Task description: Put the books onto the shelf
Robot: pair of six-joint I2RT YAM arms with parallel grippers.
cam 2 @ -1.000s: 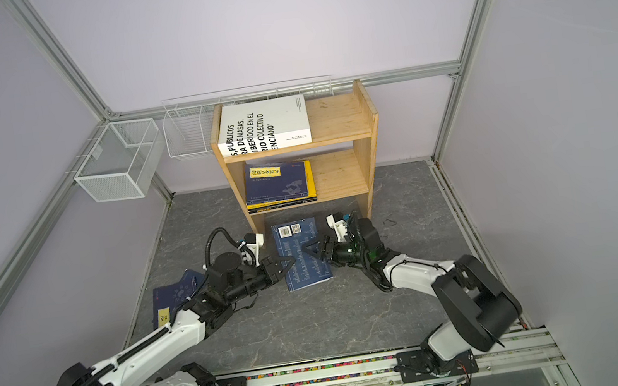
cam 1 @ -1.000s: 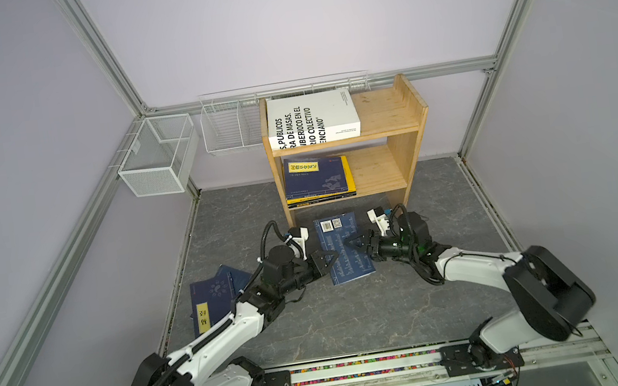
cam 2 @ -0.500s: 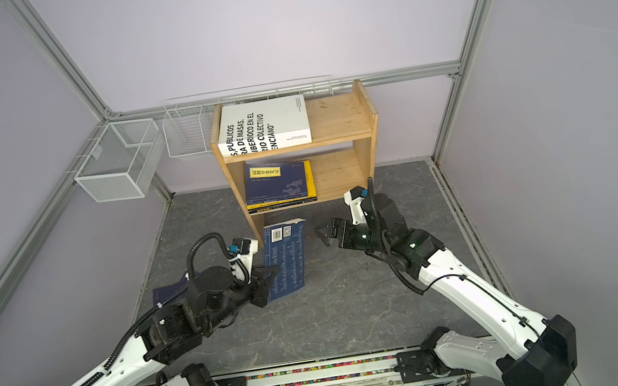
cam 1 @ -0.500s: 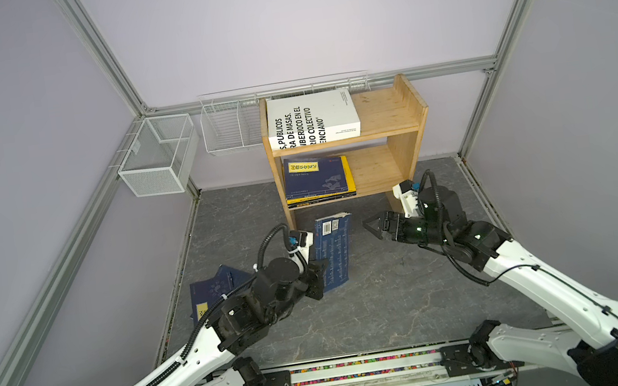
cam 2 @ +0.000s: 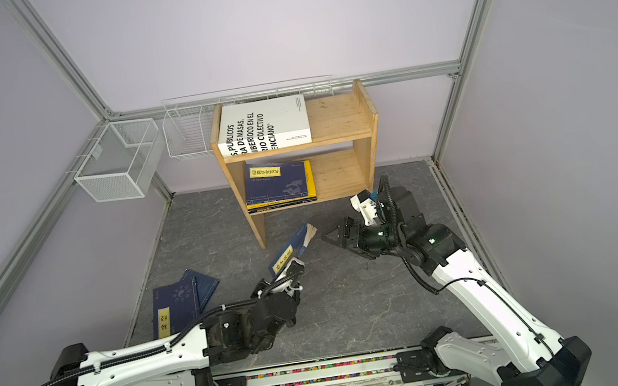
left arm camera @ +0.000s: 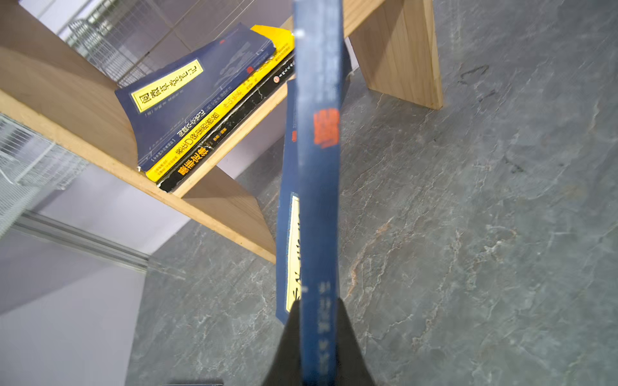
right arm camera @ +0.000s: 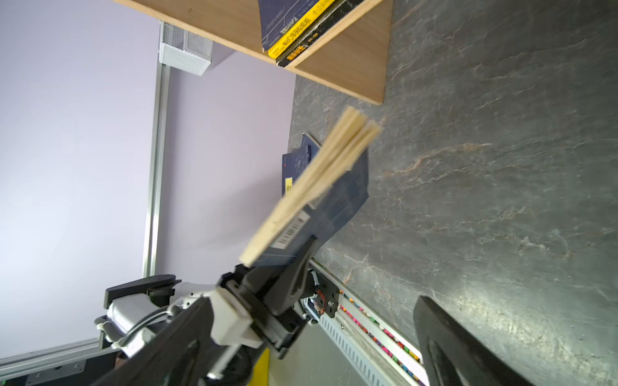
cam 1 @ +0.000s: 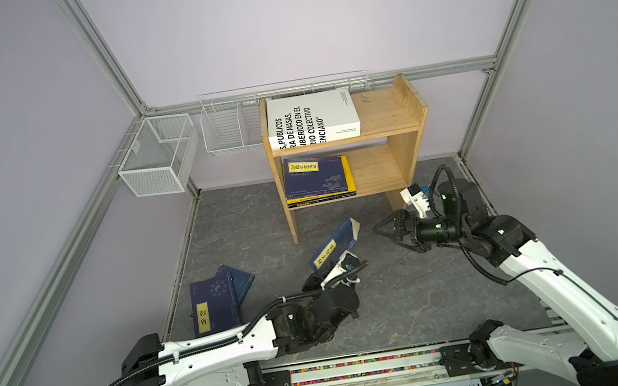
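My left gripper (cam 1: pixel 327 276) (cam 2: pixel 282 275) (left arm camera: pixel 317 322) is shut on the lower end of a thin navy book (cam 1: pixel 334 248) (cam 2: pixel 293 249) (left arm camera: pixel 319 160) with a yellow label. The book is held off the floor, tilted up toward the pine shelf (cam 1: pixel 405 108) (cam 2: pixel 355 110). My right gripper (cam 1: pixel 385 233) (cam 2: pixel 332 237) (right arm camera: pixel 311 351) hangs open and empty just right of the book's loose pages (right arm camera: pixel 321 173). A thick white book (cam 1: pixel 313 118) lies on the top tier. Navy, yellow and black books (cam 1: pixel 317 178) are stacked on the lower tier. Two navy books (cam 1: pixel 218 299) lie on the floor at the left.
Two white wire baskets (cam 1: pixel 159 161) (cam 1: pixel 229 125) hang on the back-left frame beside the shelf. The arms' base rail (cam 1: pixel 363 369) runs along the front edge. The right half of both shelf tiers is bare wood (cam 1: pixel 376 164).
Both grippers were at the navy book on the floor. The left one has lifted it and tilted it upward. The right one let go, opened wide and drew back to the right.
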